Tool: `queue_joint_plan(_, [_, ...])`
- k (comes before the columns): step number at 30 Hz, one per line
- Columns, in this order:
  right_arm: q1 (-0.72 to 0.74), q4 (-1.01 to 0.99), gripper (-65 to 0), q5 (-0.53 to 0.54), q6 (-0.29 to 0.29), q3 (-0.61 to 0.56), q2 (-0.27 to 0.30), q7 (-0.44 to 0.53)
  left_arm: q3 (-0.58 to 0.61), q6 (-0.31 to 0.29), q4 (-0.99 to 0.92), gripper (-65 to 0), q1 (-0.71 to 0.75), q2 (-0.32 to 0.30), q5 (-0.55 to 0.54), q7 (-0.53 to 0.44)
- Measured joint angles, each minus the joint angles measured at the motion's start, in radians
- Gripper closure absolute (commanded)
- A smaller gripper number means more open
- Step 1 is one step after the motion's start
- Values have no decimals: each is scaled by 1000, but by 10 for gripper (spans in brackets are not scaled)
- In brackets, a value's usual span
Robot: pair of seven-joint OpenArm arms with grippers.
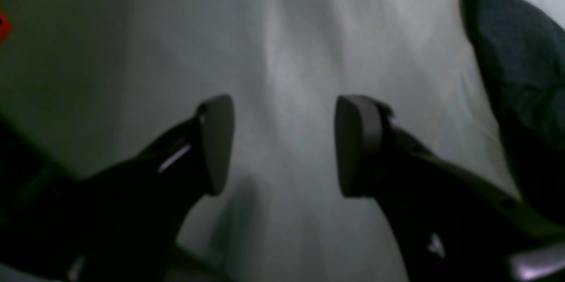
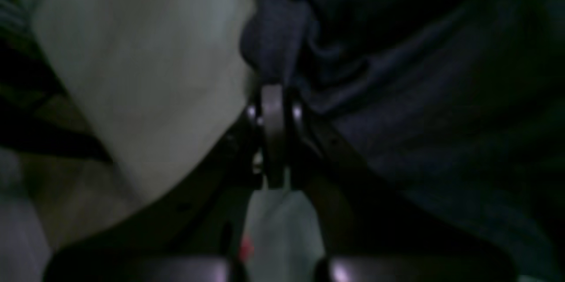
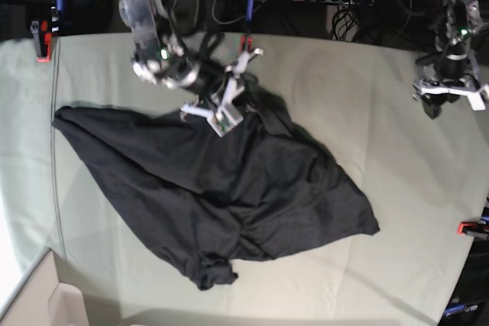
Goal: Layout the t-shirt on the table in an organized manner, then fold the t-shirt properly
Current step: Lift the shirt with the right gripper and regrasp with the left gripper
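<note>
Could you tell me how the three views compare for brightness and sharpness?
Base view: evenly lit and sharp, the t-shirt crisp on the table. Left wrist view: dim, soft, left end effector blurred. Right wrist view: darkest, right end effector and fabric murky.

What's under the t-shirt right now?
Under the t-shirt only the table shows, its pale cloth bare around the shirt. Anything beneath the dark fabric is covered.

The base view looks steeply down from overhead on the whole table (image 3: 397, 188), while each wrist view rides close behind its own gripper, the left gripper (image 1: 282, 145) facing bare table cloth, the right gripper (image 2: 273, 136) facing the t-shirt (image 2: 419, 118) that all three views share.
</note>
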Motion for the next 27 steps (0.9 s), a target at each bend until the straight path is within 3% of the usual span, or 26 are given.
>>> queue_joint_plan(6, [-160,248,0,-5,5,-6,24,-13,13,5,-2,-355,-20,-4,1,0])
queue_joint_plan(10, [-235,336,0,-4,5,-31,85,-4,84,0,-4,-355,-45,-4,0,-1])
queue_joint_plan(16, [-277,308,0,-5,8,-86,195,-18,254,7,-59,-354,-126,-8,2,-2])
queue_joint_plan(20, [-311,306,0,-4,4,-81,202,-13,346,3,-137,-356,-193,11,0,-7])
queue_joint_plan(27, [-325,304,0,-3,-1,-82,197,-4,360,4,-266,-355,-299,93,10,-22])
